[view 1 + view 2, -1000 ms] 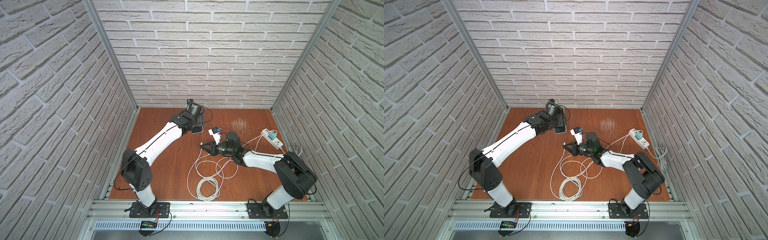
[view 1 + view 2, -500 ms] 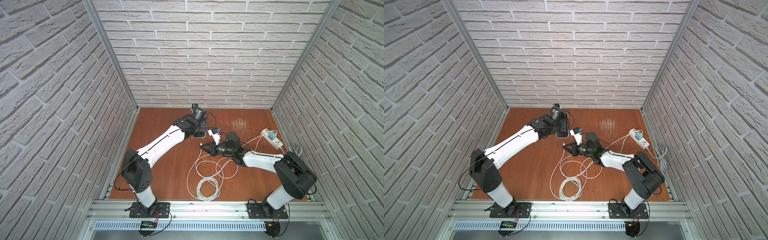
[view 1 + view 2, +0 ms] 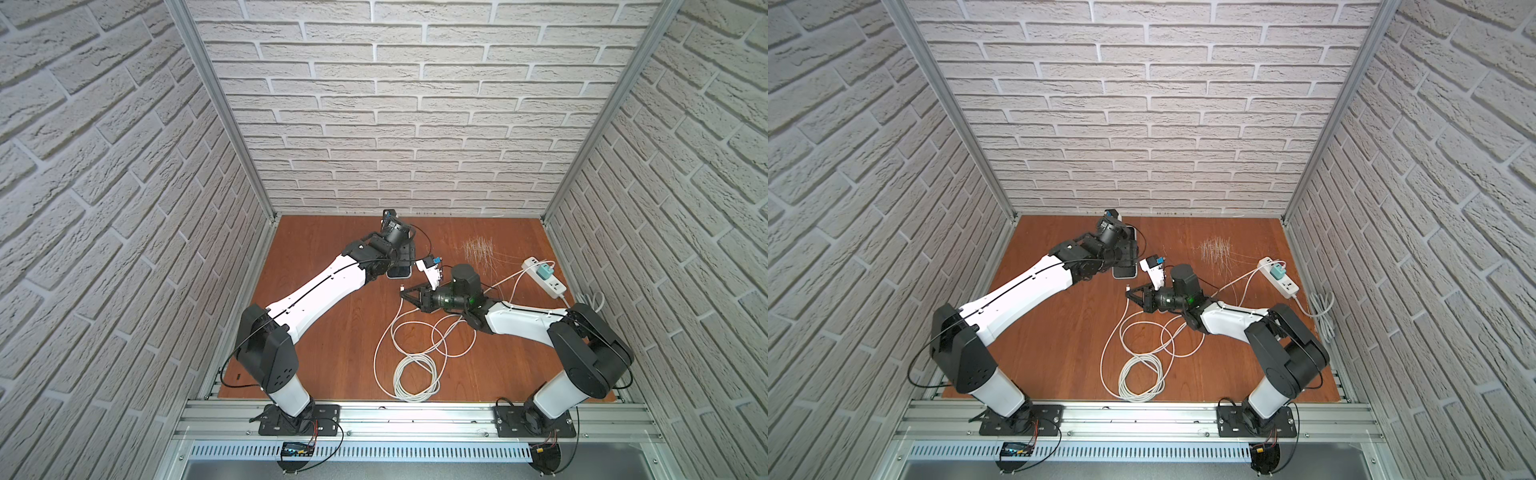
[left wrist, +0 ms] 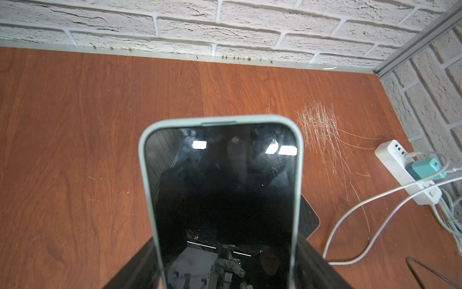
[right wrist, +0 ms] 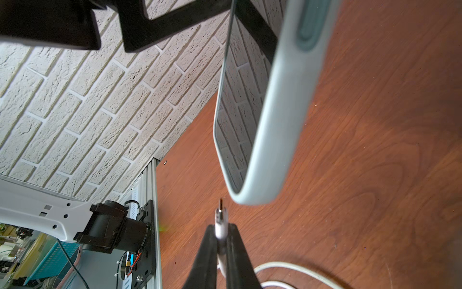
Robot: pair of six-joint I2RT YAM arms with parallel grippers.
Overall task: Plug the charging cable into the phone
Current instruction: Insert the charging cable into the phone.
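Observation:
My left gripper is shut on the phone, a dark-screened handset in a pale green case, with one finger on each long side. In both top views the phone shows partly under the left wrist, near the table's middle. My right gripper is shut on the white plug of the charging cable. The plug's metal tip stands a small gap short of the phone's rounded end. The cable's slack lies coiled on the wooden table.
A white power strip with a teal charger lies at the right edge, and the cable runs to it. A scratched patch marks the table behind the right arm. A dark ribbed piece shows under the phone's side. Brick walls close three sides.
The left arm has carried the phone forward and to the right, closer to the plug. The right arm and the plug have stayed where they were.

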